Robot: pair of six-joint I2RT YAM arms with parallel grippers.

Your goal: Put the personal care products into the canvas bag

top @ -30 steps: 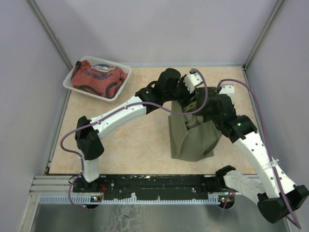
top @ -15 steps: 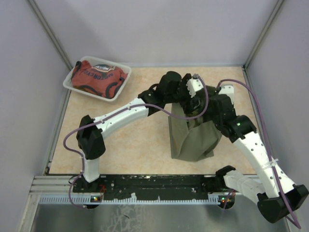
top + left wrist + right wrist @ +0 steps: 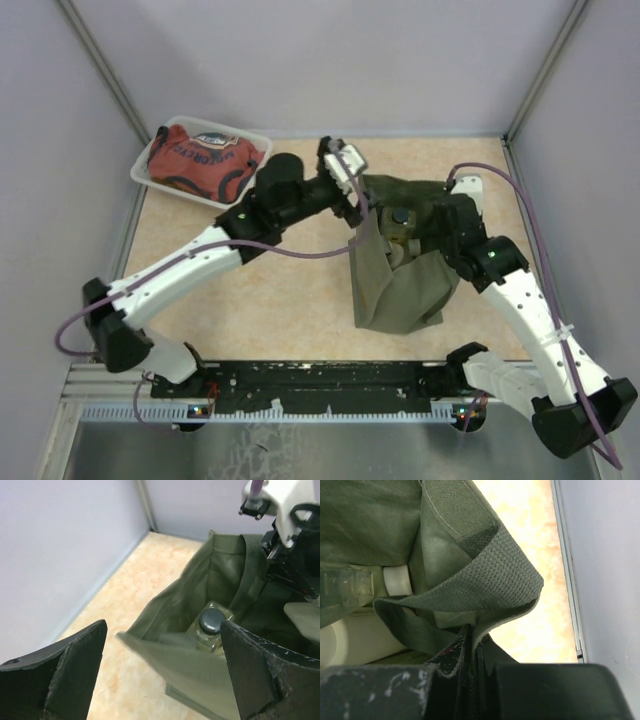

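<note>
Well off to the left of your left claw (image 3: 352,200) sits the clear tray (image 3: 140,172) with its red cloth bundle (image 3: 200,160); neither belongs to this job. The left claw itself hangs spread and empty at the left rim of the canvas bag (image 3: 400,290). The bag stands on the bench (image 3: 250,290), between your two claws. Just ahead of the left claw and below it, a dark-capped bottle (image 3: 212,622) stands upright inside the bag. On the far side of the mouth your right claw (image 3: 472,652) is pressed together on the webbing strap (image 3: 485,587), holding that rim up.

My worry is the pinch: if the strap slips, the creased wall would likely fold over the mouth. A spread finger (image 3: 75,675) sits just beside the rim; swing the left claw carelessly and it could snag the cloth and tip the bag.

The overhead view shows a dark cap and pale bottle parts in the mouth and no bottle on the bench. The right wrist view shows a clear bottle (image 3: 345,592) and a cream bottle (image 3: 365,635) lying beyond that claw's tips. I cannot count all five. Only the left wrist view shows how widely that claw (image 3: 164,630) gapes.
</note>
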